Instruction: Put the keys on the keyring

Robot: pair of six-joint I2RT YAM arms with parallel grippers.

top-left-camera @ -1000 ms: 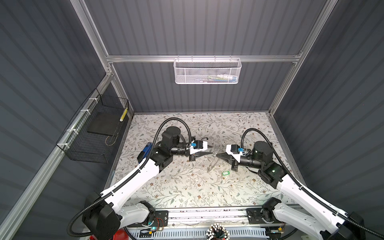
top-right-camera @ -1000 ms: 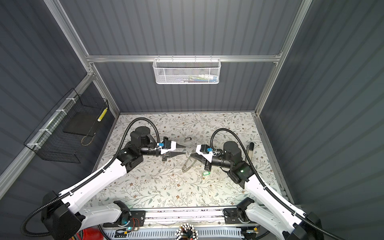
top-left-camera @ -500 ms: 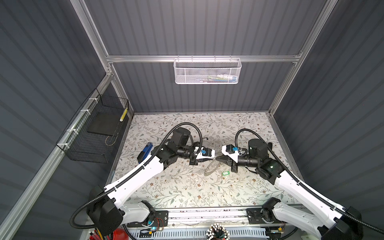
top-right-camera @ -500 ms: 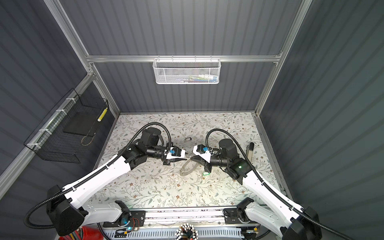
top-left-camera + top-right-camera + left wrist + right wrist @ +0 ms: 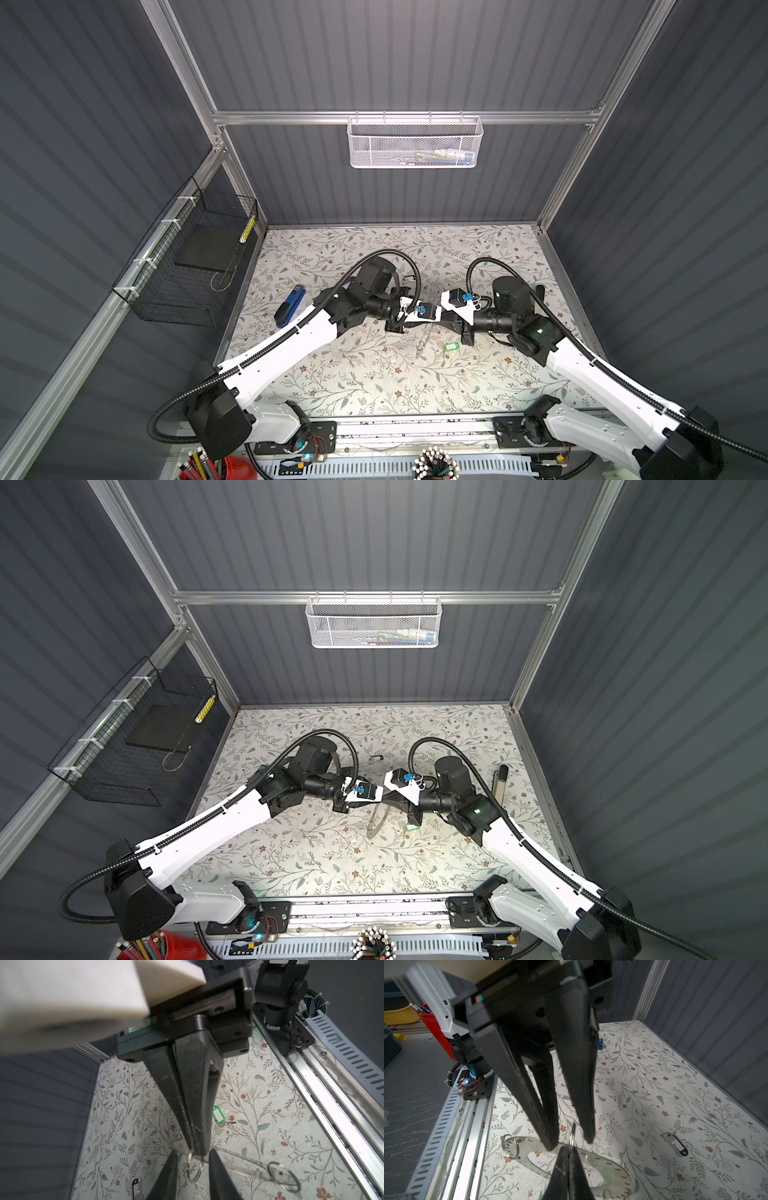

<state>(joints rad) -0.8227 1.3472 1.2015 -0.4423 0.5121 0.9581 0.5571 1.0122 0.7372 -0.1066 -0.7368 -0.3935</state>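
Note:
The keyring [image 5: 612,1174], a large flat grey ring with small holes round its rim, hangs above the mat; my right gripper [image 5: 568,1151] is shut on its rim. A small wire ring [image 5: 194,1167] on that rim stands between the fingers of my left gripper [image 5: 193,1153], which is open and meets the right gripper tip to tip. Another wire ring [image 5: 509,1147] hangs at the keyring's end. Below the grippers the keyring [image 5: 424,340] shows nearly edge-on in the top left view and as a narrow loop in the top right view. The green-tagged key [image 5: 451,346] lies on the mat by the right gripper. The black-headed key [image 5: 677,1147] lies further back.
A blue stapler [image 5: 289,307] lies on the mat's left side behind the left arm. A dark pen-like stick [image 5: 500,783] lies near the right wall. A black wire basket [image 5: 195,266] hangs on the left wall, a white mesh basket [image 5: 415,141] on the back wall.
Both arms have moved inward and met at the middle. The left gripper has come up to the keyring held by the right gripper and now straddles the small wire ring.

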